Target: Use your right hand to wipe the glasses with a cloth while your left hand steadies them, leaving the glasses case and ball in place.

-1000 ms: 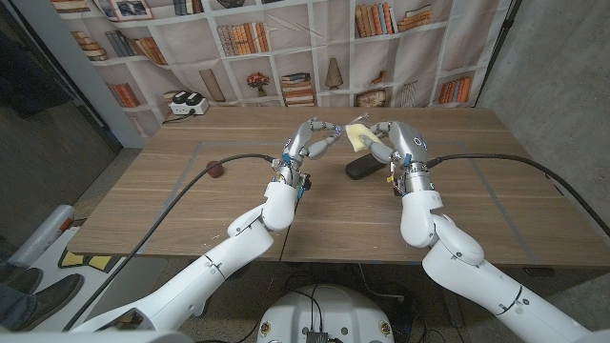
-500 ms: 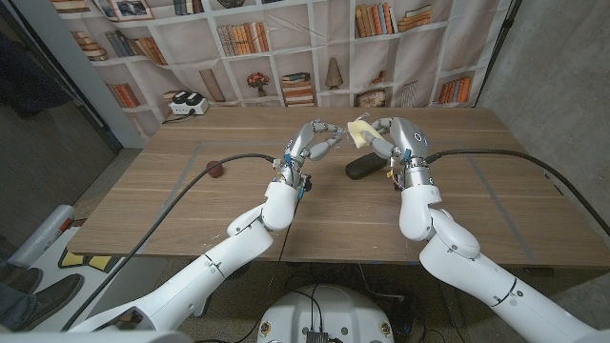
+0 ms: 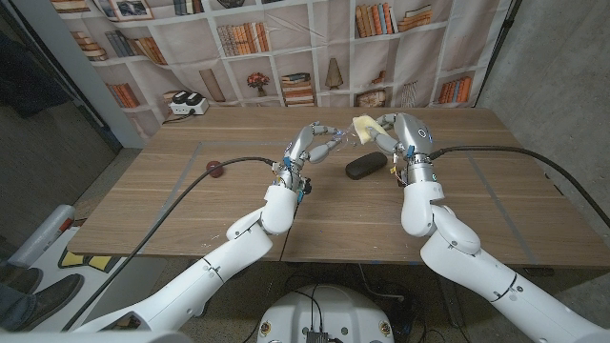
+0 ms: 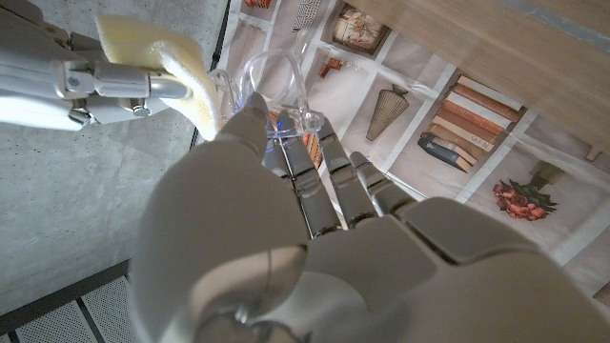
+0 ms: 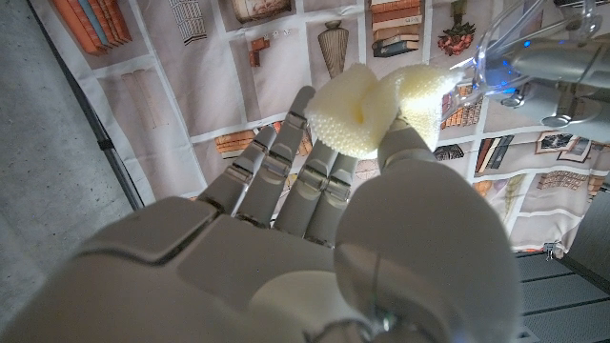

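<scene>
Tabletop [image 3: 191, 205]: wooden, light-brown planks, spanning the middle of the head frame. White device with two dark round parts [image 3: 186, 103] sits at the tabletop's far-left corner, upper left of frame. Printed bookshelf backdrop [image 3: 276, 48] across the top of frame: books, vases, small ornaments. Black cable [image 3: 176, 205] runs across the tabletop's left part toward frame centre. Second black cable [image 3: 519, 157] crosses the right part. Grey concrete wall [image 3: 562, 67] at upper right.

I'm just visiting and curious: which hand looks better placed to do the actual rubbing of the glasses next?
The right hand, probably. It already pinches the yellow cloth, right beside the clear glasses. The left hand is busy holding those glasses up.
</scene>
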`<action>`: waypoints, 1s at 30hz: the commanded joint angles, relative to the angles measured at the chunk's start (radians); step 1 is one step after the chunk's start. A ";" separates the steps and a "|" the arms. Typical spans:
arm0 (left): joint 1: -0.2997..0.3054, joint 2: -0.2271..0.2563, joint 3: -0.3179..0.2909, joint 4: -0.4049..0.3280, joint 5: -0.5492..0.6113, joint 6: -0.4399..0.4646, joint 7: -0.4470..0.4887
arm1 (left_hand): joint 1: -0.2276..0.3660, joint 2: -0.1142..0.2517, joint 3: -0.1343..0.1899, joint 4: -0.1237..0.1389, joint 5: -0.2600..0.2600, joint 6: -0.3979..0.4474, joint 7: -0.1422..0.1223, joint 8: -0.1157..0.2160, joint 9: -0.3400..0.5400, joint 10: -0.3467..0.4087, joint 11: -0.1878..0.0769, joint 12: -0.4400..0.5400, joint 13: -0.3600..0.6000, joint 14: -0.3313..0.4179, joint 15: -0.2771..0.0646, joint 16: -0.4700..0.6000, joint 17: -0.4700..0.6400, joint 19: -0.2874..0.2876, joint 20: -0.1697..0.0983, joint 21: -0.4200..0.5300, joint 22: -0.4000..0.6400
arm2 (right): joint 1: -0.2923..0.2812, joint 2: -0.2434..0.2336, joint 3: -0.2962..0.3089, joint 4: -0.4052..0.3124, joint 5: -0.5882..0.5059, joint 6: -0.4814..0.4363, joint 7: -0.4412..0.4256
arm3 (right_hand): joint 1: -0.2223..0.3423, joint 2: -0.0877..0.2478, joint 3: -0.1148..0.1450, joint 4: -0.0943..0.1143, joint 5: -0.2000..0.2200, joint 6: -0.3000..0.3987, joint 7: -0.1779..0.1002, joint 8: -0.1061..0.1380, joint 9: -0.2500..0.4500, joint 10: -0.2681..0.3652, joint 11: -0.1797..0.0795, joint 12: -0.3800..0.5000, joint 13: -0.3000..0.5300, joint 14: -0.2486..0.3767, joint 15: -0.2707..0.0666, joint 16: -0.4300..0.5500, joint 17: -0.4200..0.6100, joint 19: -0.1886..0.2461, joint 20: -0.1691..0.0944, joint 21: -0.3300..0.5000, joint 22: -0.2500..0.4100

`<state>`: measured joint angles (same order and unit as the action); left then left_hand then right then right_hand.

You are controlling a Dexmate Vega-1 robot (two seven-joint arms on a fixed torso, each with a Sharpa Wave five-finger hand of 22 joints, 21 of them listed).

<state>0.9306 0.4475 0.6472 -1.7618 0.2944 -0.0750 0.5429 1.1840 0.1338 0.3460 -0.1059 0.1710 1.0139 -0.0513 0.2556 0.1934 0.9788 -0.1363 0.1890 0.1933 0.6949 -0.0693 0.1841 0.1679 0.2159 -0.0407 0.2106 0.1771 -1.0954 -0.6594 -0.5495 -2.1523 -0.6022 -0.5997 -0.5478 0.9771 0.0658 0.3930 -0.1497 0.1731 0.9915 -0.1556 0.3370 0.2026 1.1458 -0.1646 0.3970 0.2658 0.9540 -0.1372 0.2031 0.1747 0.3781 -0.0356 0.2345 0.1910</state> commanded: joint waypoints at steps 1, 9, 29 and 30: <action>-0.016 -0.014 0.001 0.005 0.007 -0.038 0.006 | 0.002 0.003 0.038 0.031 0.004 0.009 -0.002 0.003 0.002 0.043 -0.039 0.004 0.004 0.008 -0.092 0.001 0.003 0.005 -0.010 -0.003 0.002 | 0.004 0.000 -0.039 0.025 0.023 0.032 0.020 | 0.021 0.022 0.006 0.001 0.008 0.074 -0.065 0.003 0.001 0.056 -0.047 0.005 0.008 0.007 -0.069 -0.001 0.004 0.005 0.003 0.003 0.001; -0.016 -0.016 0.006 0.002 0.003 -0.028 -0.016 | 0.001 0.003 0.041 0.031 0.004 0.009 -0.003 0.003 0.003 0.042 -0.038 0.003 0.004 0.006 -0.093 0.000 0.003 0.005 -0.009 -0.004 0.002 | 0.004 0.000 -0.045 0.027 0.020 0.029 0.017 | 0.021 0.021 0.006 0.000 0.008 0.076 -0.065 0.002 0.001 0.057 -0.047 0.005 0.009 0.006 -0.070 -0.002 0.004 0.004 0.005 0.002 0.001; 0.019 0.005 0.001 -0.001 -0.036 0.001 -0.042 | -0.004 0.000 0.050 0.032 0.004 0.009 -0.004 0.000 0.003 0.040 -0.038 0.002 0.004 0.001 -0.089 -0.001 0.003 0.001 -0.005 -0.005 0.002 | -0.007 -0.013 0.009 -0.028 -0.018 -0.031 -0.016 | 0.021 0.022 0.006 0.001 0.008 0.077 -0.065 0.000 0.001 0.058 -0.047 0.004 0.010 0.015 -0.067 0.000 0.006 0.014 0.018 0.005 0.002; 0.019 0.005 0.001 0.001 -0.037 -0.001 -0.041 | -0.004 0.000 0.051 0.032 0.004 0.009 -0.003 0.000 0.003 0.039 -0.036 0.002 0.004 0.001 -0.090 -0.001 0.003 0.001 -0.005 -0.005 0.002 | -0.008 -0.012 0.009 -0.028 -0.017 -0.030 -0.016 | 0.021 0.022 0.006 0.001 0.008 0.077 -0.065 0.000 0.001 0.058 -0.047 0.004 0.010 0.015 -0.068 0.000 0.006 0.014 0.019 0.005 0.002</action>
<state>0.9414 0.4469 0.6498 -1.7651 0.2717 -0.0773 0.5083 1.1815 0.1314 0.3747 -0.0881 0.1687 1.0157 -0.0539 0.2545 0.1934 0.9787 -0.1364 0.1894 0.1935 0.6949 -0.0692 0.1842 0.1679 0.2159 -0.0407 0.2067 0.1772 -1.0982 -0.6689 -0.5592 -2.1610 -0.6074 -0.6106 -0.5534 0.9776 0.0653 0.3916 -0.1506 0.1777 0.9915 -0.1556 0.3340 0.1972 1.1473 -0.1632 0.3970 0.2732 0.9602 -0.1399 0.2031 0.1795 0.3888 -0.0250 0.2346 0.1910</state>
